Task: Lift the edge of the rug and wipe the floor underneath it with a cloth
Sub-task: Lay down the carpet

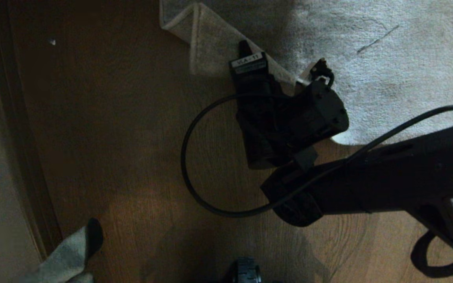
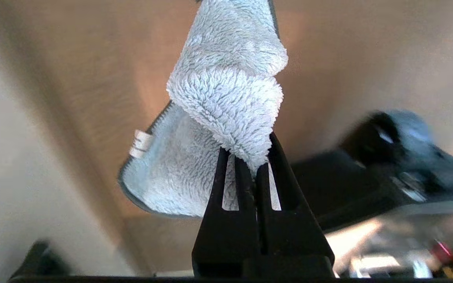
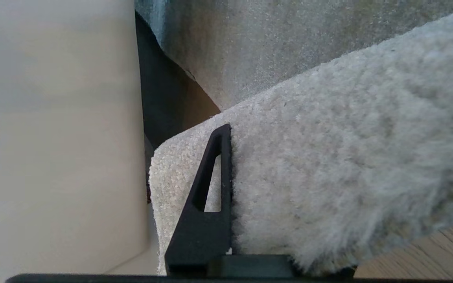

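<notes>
Two end effectors at work, right end effector [image 3: 230, 165] clamped on folded-back grey-beige short-pile rug edge [image 1: 210, 43] above brown wood-grain plank floor [image 1: 132, 137], left end effector [image 2: 256, 165] pinching fluffy grey-blue microfibre cloth [image 2: 226, 94].

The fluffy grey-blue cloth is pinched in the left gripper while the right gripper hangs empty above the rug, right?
Not quite: the right gripper is shut on the grey-beige rug edge, as the right wrist view shows. The fluffy grey-blue cloth is indeed pinched in the left gripper.
</notes>
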Tool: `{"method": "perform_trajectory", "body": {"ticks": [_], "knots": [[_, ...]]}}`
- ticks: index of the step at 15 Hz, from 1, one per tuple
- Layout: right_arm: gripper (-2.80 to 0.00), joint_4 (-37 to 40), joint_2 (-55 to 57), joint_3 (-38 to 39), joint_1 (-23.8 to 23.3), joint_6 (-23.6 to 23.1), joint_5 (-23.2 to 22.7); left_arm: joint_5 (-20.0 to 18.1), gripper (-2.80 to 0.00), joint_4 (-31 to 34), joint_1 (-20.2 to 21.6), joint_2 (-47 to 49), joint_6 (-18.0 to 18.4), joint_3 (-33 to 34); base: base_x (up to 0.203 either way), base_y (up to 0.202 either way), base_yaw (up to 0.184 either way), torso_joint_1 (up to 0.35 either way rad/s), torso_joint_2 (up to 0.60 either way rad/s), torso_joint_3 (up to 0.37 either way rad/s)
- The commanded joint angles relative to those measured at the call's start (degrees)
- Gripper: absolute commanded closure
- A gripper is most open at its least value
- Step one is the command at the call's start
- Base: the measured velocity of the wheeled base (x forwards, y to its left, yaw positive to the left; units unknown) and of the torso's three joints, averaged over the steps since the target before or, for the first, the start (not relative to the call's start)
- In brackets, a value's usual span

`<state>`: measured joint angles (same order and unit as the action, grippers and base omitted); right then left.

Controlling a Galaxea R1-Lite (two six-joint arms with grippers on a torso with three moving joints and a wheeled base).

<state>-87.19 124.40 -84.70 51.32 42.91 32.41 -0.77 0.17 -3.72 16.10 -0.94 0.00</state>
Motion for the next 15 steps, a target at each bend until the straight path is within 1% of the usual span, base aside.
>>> {"method": "perform_trajectory", "body": {"ticks": [1, 3, 6, 12, 15], "knots": [[0.00, -2.8, -0.1, -0.1, 0.0, 0.3, 0.1, 0.0, 0.00, 0.0, 4.3, -3.1, -0.1, 0.0, 0.000, 0.000, 0.000, 0.000, 0.00, 0.000], [0.00, -2.8, -0.4, -0.2, 0.0, 0.4, 0.1, 0.0, 0.00, 0.0, 4.6, -5.9, -0.4, 0.0, 0.000, 0.000, 0.000, 0.000, 0.00, 0.000], [0.00, -2.8, -0.5, -0.2, 0.0, 0.4, 0.1, 0.5, 0.00, 0.0, 3.9, -15.4, -0.7, 0.0, 0.000, 0.000, 0.000, 0.000, 0.00, 0.000], [0.00, -2.8, -0.5, -0.1, -0.1, 0.3, 0.0, 0.9, 0.00, -0.1, 3.6, -16.1, -1.1, 0.0, 0.000, 0.000, 0.000, 0.000, 0.00, 0.000], [0.00, -2.8, -0.2, 0.1, -0.1, -1.5, -0.1, 0.9, 0.00, 0.0, 3.6, -16.1, -1.1, 0.0, 0.000, 0.000, 0.000, 0.000, 0.00, 0.000]]}}
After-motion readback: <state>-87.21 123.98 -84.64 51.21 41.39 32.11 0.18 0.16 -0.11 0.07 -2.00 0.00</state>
